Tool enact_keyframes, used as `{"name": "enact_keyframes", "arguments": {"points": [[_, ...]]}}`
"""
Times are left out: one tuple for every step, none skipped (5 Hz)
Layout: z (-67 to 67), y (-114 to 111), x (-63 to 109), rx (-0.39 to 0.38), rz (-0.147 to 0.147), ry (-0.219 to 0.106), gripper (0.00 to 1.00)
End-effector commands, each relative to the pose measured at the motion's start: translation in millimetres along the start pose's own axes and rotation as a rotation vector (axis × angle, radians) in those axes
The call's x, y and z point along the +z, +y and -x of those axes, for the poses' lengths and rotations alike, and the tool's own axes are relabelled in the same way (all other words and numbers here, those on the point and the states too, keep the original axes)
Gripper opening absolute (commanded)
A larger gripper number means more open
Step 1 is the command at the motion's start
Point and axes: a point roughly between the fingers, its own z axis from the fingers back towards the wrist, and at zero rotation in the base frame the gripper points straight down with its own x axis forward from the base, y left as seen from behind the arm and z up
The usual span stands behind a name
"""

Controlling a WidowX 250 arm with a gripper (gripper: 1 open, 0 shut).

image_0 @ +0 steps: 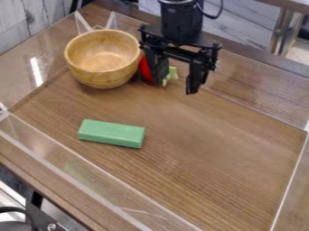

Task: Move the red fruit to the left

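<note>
Fruit (146, 69), red and small, sits beside the big wooden bowl (103, 57), and the robot's gripper (178, 81) is spread wide over the table (218, 135)

The gripper (178, 70) covers part of the red fruit (147, 69), and its tips are too small and dark to make out properly. Top edge chops off the arm (185, 5), and the black cable thing (17, 219) gets cut off down at the bottom left.
</note>
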Motion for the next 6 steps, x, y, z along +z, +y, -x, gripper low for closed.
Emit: {"name": "enact_keyframes", "arguments": {"points": [[-2.9, -2.5, 15.3, -0.016, -0.003, -0.065, 1.0], [-2.3, -4.2, 14.7, -0.023, -0.005, -0.068, 1.0], [-2.5, -5.1, 14.6, -0.03, -0.009, -0.08, 1.0], [-1.9, -6.6, 16.0, -0.034, -0.01, -0.093, 1.0], [-2.0, -7.3, 16.0, -0.038, -0.012, -0.102, 1.0], [-2.7, -7.6, 13.4, -0.04, -0.014, -0.1, 1.0]]}}
